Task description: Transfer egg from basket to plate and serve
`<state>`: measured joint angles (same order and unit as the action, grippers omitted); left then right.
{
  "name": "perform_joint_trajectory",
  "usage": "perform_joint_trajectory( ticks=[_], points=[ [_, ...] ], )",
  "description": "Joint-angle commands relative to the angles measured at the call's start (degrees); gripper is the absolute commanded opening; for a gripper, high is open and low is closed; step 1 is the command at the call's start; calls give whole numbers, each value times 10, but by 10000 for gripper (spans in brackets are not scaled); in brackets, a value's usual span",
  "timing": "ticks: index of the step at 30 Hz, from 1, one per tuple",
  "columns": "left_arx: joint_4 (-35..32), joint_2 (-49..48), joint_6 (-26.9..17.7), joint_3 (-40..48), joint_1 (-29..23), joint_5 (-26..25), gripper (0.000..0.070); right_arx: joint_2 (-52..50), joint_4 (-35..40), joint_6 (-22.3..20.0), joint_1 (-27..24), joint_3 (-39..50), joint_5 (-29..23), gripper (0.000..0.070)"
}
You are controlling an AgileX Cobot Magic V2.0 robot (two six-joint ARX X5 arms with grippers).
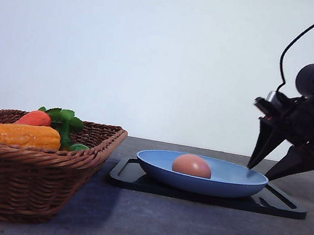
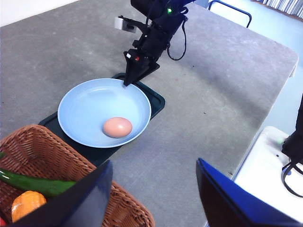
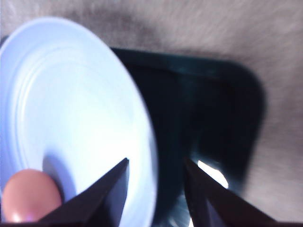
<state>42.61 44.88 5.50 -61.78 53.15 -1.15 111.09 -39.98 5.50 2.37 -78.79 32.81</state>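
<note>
The small, smooth, light brown-pinkish egg (image 1: 192, 165) lies alone in the round, shallow, light-blue plate (image 1: 237, 180), toward the side nearer the large dark brown woven wicker basket (image 1: 25, 183). The plate sits on a flat black rectangular tray (image 1: 204, 195) on the grey table (image 1: 198, 233).

The right gripper (image 1: 264, 168) hangs at the plate's far rim from the basket, its two dark fingers spread apart and holding nothing. In the right wrist view the plate's rim passes between the fingertips (image 3: 113, 182), one over the plate and the other over the tray; the egg (image 3: 29, 196) lies just beside the inner finger, not touching it.

The left gripper (image 2: 156, 189) hovers over the basket's corner with its blue-black fingers wide apart and empty, well apart from the egg (image 2: 117, 127).

In the basket lie a long orange corn cob (image 1: 13, 132), a red-orange carrot (image 1: 35, 118) with green leaves (image 1: 63, 117), and a green vegetable (image 2: 33, 183). Nothing stands between the right gripper and the egg.
</note>
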Motion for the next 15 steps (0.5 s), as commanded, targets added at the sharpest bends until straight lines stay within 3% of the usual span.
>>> perform_joint_trajectory(
  ticks=[1,4,8,15],
  points=[
    [-10,8,1,-9,5,4,358,2,-15,-23,-13,-26,0,232],
    [-20,17,0,-9,5,11,357,-8,-53,-33,-33,-56,1,231],
    [-33,38,-1,-9,4,69,329,-36,-99,-35,-54,-72,1,205],
    [-34,104,-49,-9,-28,191,111,-95,-173,-46,-50,-58,-5,35]
  ],
)
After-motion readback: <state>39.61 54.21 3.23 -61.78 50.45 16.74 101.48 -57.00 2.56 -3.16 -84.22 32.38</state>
